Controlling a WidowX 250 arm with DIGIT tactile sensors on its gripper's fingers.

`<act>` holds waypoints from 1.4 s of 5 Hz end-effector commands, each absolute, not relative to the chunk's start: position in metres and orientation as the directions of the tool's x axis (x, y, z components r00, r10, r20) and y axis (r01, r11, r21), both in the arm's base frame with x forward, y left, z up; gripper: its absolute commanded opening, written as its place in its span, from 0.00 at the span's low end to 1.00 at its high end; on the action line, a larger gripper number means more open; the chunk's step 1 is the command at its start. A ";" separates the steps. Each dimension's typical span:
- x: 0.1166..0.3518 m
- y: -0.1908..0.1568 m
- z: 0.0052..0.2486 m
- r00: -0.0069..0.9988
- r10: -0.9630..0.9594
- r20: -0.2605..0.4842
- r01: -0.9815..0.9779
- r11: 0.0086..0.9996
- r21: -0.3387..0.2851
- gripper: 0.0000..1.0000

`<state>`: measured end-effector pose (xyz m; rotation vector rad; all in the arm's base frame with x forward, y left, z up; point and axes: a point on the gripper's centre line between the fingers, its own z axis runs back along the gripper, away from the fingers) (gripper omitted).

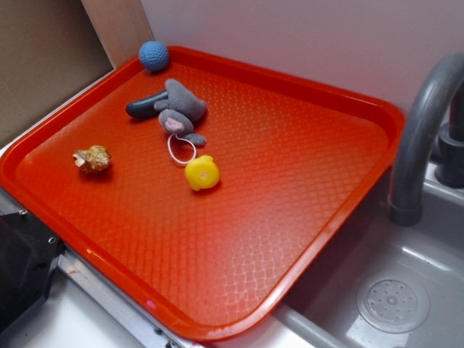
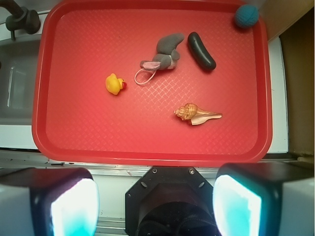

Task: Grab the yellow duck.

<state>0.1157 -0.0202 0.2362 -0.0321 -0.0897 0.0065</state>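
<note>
Red tray holds yellow duck, plush mouse.

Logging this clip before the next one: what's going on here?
Nothing is held yet. The gripper is open, high above the near edge of the red tray, well clear of everything. The yellow duck sits loose on the tray, beside the grey plush mouse; a black oblong piece, blue ball and shell-like lump lie apart.
</note>
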 end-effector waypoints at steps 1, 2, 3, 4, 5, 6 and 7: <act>0.116 -0.020 0.236 0.996 0.008 0.089 -0.005 0.999 -0.032 1.00; 0.126 -0.028 0.225 0.973 0.222 0.059 -0.219 0.974 -0.050 1.00; 0.139 -0.039 0.210 0.894 0.447 0.035 -0.442 0.891 -0.104 1.00; 0.162 -0.059 0.179 0.803 0.588 0.099 -0.583 0.809 -0.071 1.00; 0.183 -0.061 0.157 0.756 0.641 0.132 -0.634 0.768 -0.095 1.00; 0.203 -0.065 0.134 0.747 0.640 0.181 -0.630 0.768 -0.117 1.00; 0.216 -0.066 0.108 0.747 0.638 0.188 -0.628 0.770 -0.118 1.00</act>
